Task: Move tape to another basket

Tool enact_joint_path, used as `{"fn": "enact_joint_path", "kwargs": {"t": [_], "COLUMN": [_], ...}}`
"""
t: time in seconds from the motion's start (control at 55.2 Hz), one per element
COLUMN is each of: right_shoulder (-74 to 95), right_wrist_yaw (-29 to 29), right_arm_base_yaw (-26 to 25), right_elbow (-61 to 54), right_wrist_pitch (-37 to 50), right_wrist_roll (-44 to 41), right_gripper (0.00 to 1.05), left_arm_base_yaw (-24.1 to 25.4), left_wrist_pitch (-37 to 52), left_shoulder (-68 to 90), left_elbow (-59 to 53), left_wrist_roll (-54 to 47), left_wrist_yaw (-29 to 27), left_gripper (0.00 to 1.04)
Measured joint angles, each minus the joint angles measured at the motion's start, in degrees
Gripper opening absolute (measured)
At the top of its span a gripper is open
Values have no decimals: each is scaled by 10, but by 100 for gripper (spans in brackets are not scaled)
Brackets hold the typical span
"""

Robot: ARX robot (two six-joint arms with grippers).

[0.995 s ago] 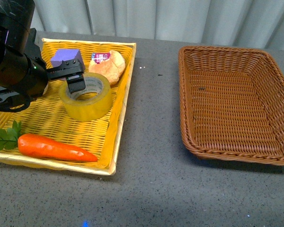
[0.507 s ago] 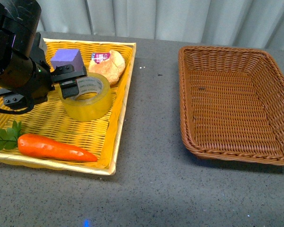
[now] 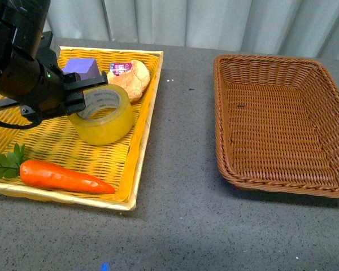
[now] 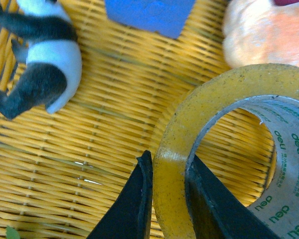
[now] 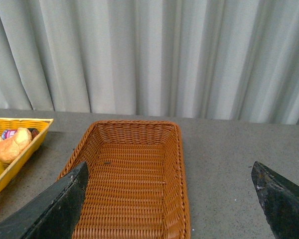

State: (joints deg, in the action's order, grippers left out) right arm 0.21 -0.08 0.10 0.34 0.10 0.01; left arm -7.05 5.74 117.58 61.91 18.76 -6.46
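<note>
L end effector [image 4: 169, 168] pinches glossy yellowish tape [image 3: 106, 125] wall; R end effector [image 5: 168, 170] spread.

The left end effector [image 4: 170, 167] clamps the tape [image 4: 214, 89] by its wall.

The translucent yellowish tape [image 3: 110, 127] sits tilted at centre-left; the brown wicker basket [image 3: 277, 124] lies upright at right.
</note>
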Motion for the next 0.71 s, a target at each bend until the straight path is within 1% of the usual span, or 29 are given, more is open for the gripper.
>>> {"fn": "enact_joint_path", "kwargs": {"t": [0.09, 0.163, 0.181, 0.217, 0.235, 0.271, 0.362, 0.416, 0.561, 0.652, 0.706], "right_shoulder": [0, 0, 0, 0, 0, 0, 0, 0, 0, 0, 0], "right_wrist_yaw": [0, 0, 0, 0, 0, 0, 0, 0, 0, 0, 0], "right_arm_base_yaw": [0, 0, 0, 0, 0, 0, 0, 0, 0, 0, 0], "right_elbow": [0, 0, 0, 0, 0, 0, 0, 0, 0, 0, 0], "right_wrist_pitch": [0, 0, 0, 0, 0, 0, 0, 0, 0, 0, 0], "right_wrist_roll": [0, 0, 0, 0, 0, 0, 0, 0, 0, 0, 0], "right_gripper": [96, 96, 96, 96, 96, 96, 96, 96, 96, 96, 96], "left_arm_base_yaw": [-5, -18, -20, -29, -30, -42, -71, -93, -141, -168, -182], "left_wrist_pitch": [9, 35, 34, 23, 21, 8, -14, -32, -48, -71, -71], "left_shoulder": [-31, -62, -65, -75, -76, -86, -91, -91, -84, -76, -66], "left_elbow": [-2, 2, 3, 12, 14, 22, 37, 49, 80, 106, 120], "left_wrist_roll": [-47, -120, -124, -157, -166, -201, -260, -293, -344, -371, -386], "left_wrist_yaw": [12, 37, 42, 69, 74, 114, 165, 183, 199, 242, 243], "left_gripper": [16, 16, 16, 16, 16, 16, 16, 16, 16, 16, 16]}}
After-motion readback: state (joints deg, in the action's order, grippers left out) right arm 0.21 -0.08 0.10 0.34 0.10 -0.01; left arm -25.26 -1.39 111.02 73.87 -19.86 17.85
